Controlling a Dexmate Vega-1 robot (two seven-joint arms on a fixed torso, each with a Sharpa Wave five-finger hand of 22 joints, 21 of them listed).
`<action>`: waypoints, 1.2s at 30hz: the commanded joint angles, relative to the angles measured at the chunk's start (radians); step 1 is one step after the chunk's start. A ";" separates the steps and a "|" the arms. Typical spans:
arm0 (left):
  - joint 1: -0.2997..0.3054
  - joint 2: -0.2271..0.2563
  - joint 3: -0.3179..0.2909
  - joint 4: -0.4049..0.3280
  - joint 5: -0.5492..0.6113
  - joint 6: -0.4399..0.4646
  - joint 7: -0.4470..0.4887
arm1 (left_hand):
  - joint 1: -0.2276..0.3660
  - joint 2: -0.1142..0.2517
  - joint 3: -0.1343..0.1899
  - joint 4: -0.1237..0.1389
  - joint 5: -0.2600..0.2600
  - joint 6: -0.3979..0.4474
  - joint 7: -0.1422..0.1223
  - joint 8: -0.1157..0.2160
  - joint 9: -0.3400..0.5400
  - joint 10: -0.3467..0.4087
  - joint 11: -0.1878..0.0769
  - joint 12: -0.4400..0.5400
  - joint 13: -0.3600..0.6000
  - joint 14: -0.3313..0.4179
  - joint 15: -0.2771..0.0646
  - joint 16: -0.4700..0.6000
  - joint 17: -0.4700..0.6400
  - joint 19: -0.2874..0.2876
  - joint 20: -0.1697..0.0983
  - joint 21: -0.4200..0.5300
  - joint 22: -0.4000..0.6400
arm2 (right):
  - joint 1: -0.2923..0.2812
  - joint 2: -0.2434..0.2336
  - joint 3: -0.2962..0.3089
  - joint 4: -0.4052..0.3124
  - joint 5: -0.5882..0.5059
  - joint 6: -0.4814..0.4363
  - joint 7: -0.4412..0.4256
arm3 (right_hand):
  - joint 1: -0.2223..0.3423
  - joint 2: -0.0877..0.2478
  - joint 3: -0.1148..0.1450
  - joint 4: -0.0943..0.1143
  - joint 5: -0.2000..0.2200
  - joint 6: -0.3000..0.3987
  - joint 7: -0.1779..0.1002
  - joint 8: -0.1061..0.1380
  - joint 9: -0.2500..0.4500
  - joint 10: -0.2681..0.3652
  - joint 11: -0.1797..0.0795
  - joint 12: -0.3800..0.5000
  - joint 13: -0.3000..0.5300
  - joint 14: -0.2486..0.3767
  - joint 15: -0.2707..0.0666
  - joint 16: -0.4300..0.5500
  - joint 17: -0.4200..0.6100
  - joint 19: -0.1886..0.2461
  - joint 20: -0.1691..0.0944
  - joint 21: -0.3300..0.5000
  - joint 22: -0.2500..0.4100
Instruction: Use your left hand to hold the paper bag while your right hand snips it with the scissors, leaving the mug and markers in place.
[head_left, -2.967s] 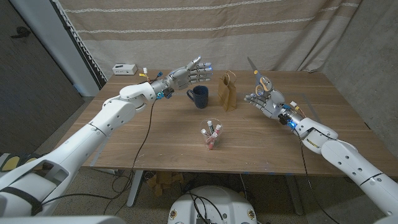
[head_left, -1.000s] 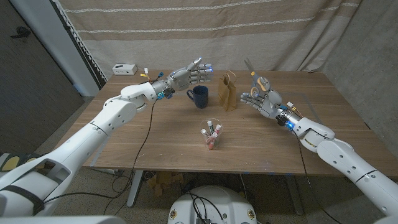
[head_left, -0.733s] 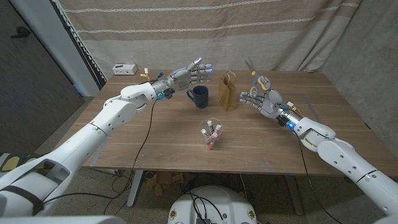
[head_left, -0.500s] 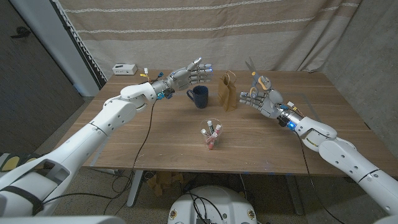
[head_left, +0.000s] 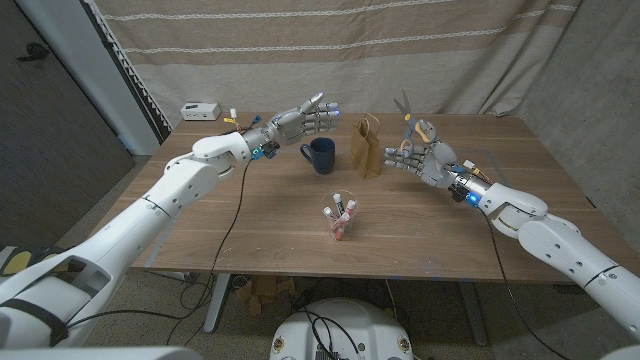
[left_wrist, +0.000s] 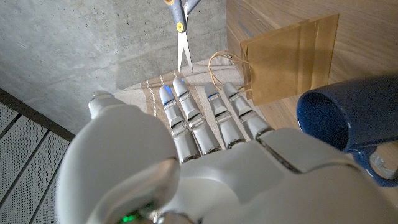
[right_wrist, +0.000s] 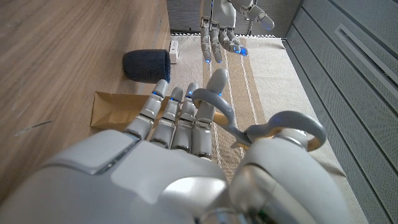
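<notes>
The brown paper bag (head_left: 367, 148) stands upright at the table's middle back, also seen as a paper bag (left_wrist: 289, 59) and a bag (right_wrist: 115, 107). My left hand (head_left: 310, 118) hovers with fingers stretched out, holding nothing, above the blue mug (head_left: 321, 155) and left of the bag. My right hand (head_left: 420, 156) holds the scissors (head_left: 405, 106) just right of the bag, blades pointing up. Their grey and orange handles (right_wrist: 264, 127) sit around my fingers. A clear cup of markers (head_left: 339, 215) stands nearer the front.
A small white box (head_left: 200, 110) lies at the table's far left corner. A striped curtain hangs behind the table (head_left: 280, 240). The mug (left_wrist: 342, 124) stands close beside the bag, under my left hand (left_wrist: 205, 155).
My right hand has carried the scissors leftward, closer to the bag, and spread the blades open. The left hand has barely moved.
</notes>
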 joint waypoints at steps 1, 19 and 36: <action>-0.006 -0.013 0.010 -0.008 0.064 -0.035 0.066 | -0.005 -0.004 -0.008 0.000 0.003 -0.013 0.008 -0.010 0.003 -0.013 0.002 -0.009 -0.001 0.008 -0.157 0.002 0.001 0.011 -0.081 -0.004 0.005 | -0.009 -0.035 0.020 0.010 -0.007 0.009 0.030 | -0.030 -0.015 -0.120 0.119 0.007 -0.008 0.002 -0.008 0.003 -0.012 0.006 -0.010 0.001 -0.009 0.002 -0.011 -0.001 -0.010 0.001 -0.007 -0.001; 0.038 -0.025 0.024 -0.052 0.271 -0.120 0.285 | -0.028 -0.022 -0.012 0.005 -0.001 -0.092 0.037 -0.025 0.007 -0.101 0.004 -0.034 0.000 -0.025 -0.155 -0.007 0.001 0.007 -0.071 -0.016 0.006 | -0.046 -0.062 0.049 0.012 0.008 0.010 0.058 | -0.039 -0.011 -0.118 0.123 0.013 -0.050 0.001 -0.021 0.006 -0.031 0.015 -0.029 0.002 -0.027 0.013 -0.032 -0.002 -0.013 0.013 -0.025 -0.002; -0.018 -0.040 0.062 -0.050 0.381 -0.091 0.320 | -0.032 -0.026 -0.009 0.003 -0.001 -0.137 0.036 -0.029 0.008 -0.134 0.006 -0.036 0.002 -0.042 -0.155 -0.008 0.001 0.005 -0.069 -0.022 0.006 | -0.123 -0.108 0.102 -0.023 0.017 0.016 0.090 | -0.037 -0.005 -0.113 0.122 0.019 -0.064 0.001 -0.038 -0.013 -0.041 0.018 -0.044 0.003 -0.045 0.029 -0.054 -0.004 -0.025 0.032 -0.046 -0.003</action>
